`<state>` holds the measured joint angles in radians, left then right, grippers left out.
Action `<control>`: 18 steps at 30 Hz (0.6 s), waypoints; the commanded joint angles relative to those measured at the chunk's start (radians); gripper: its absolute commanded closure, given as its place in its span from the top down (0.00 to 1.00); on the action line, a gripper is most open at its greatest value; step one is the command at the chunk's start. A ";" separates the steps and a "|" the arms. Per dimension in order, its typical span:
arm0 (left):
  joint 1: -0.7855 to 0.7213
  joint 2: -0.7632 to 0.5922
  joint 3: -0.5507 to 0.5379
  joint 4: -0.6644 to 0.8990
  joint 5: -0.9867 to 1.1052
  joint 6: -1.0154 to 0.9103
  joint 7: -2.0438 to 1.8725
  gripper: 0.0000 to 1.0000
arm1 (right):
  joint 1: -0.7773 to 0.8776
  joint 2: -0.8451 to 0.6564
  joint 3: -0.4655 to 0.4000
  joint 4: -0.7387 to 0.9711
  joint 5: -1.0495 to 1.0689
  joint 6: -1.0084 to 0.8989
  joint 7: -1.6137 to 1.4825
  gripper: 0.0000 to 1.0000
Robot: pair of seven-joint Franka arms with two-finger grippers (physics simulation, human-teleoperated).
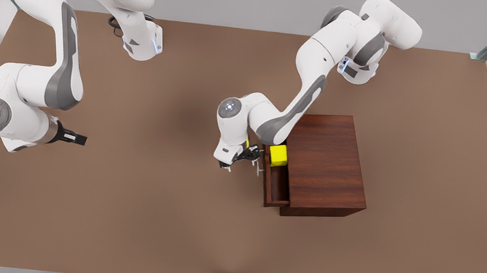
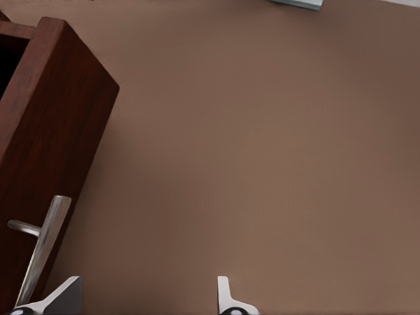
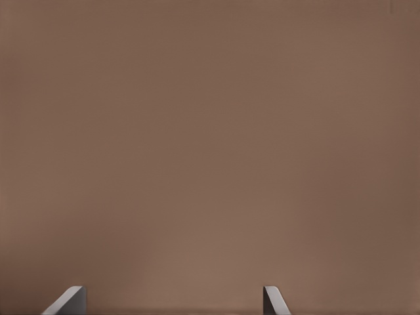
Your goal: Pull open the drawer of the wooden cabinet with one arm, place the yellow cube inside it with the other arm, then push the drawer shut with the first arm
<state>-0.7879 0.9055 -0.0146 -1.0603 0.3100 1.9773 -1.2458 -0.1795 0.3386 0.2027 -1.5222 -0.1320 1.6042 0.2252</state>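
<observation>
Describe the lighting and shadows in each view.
Front view: soft overhead light, a faint dark patch on the table, a shaded cabinet side. Left wrist view: drawer front dim, its handle bright. Right wrist view: even tabletop, no hard shadows.

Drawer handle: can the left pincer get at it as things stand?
Probably yes. The left pincer hangs open right beside the drawer handle, with bare table around it. The right pincer waits far off.

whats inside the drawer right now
The yellow cube sits in the open drawer, at its end nearer the arm. The part under the wooden cabinet is hidden.
</observation>
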 commanded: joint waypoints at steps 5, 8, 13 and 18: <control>0.022 -0.010 -0.001 -0.010 0.000 -0.017 0.175 1.00 | 0.002 -0.001 0.000 0.000 0.000 -0.001 -0.055 1.00; 0.036 -0.020 -0.001 -0.029 -0.003 -0.015 0.203 1.00 | 0.002 -0.001 0.000 0.000 0.000 0.000 -0.053 1.00; 0.056 -0.027 -0.001 -0.030 -0.008 -0.018 0.261 1.00 | 0.002 -0.001 0.000 0.000 0.000 -0.001 -0.055 1.00; 0.075 -0.046 -0.001 -0.044 -0.009 -0.045 0.322 1.00 | 0.000 -0.001 0.000 0.000 0.000 -0.001 -0.055 1.00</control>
<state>-0.7166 0.8620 -0.0159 -1.1042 0.3007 1.9486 -1.0892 -0.1791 0.3386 0.2023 -1.5222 -0.1325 1.6034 0.1909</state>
